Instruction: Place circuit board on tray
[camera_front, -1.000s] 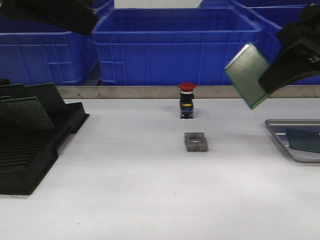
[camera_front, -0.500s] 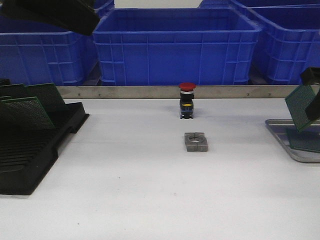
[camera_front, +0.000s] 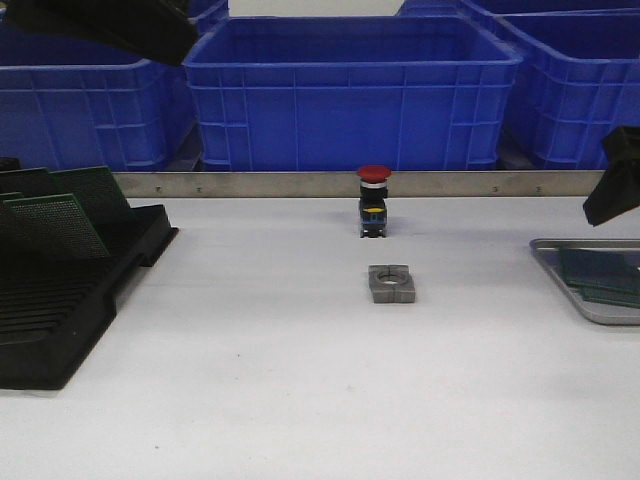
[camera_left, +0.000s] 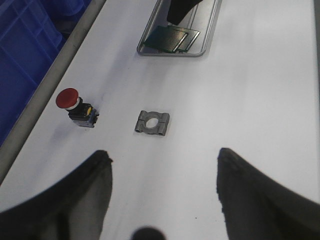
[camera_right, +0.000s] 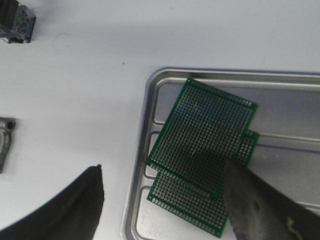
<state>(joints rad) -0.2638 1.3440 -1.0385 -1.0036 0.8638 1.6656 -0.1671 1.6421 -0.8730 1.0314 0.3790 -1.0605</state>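
front view, desk (camera_front: 300, 400): white, carrying a black slotted rack (camera_front: 60, 300) at the left with green boards standing in it.
front view, middle: red-capped push button (camera_front: 374, 200) upright, grey metal clamp block (camera_front: 391, 283) just in front of it, apart.
front view, back: blue bins (camera_front: 350, 90) behind a metal rail.
front view, tray (camera_front: 560, 262): at the right edge, cut off by the frame, green boards lying flat inside.
front view, right gripper (camera_front: 612, 188): dark shape above the tray, not touching it, opening cannot be told here.
front view, left arm: only a dark part at top left.
left wrist view, left gripper (camera_left: 162, 192): fingers spread wide, nothing between them, hanging over bare desk.
left wrist view, objects: button, clamp block, then tray with two overlapping boards.
right wrist view, circuit board (camera_right: 202, 137): flat in the tray, lying askew on top of a second board (camera_right: 192, 205), near the tray's rounded corner.
right wrist view, right gripper: fingers (camera_right: 265, 205) parted wide, holding nothing, above the boards; contact with the board cannot be told.
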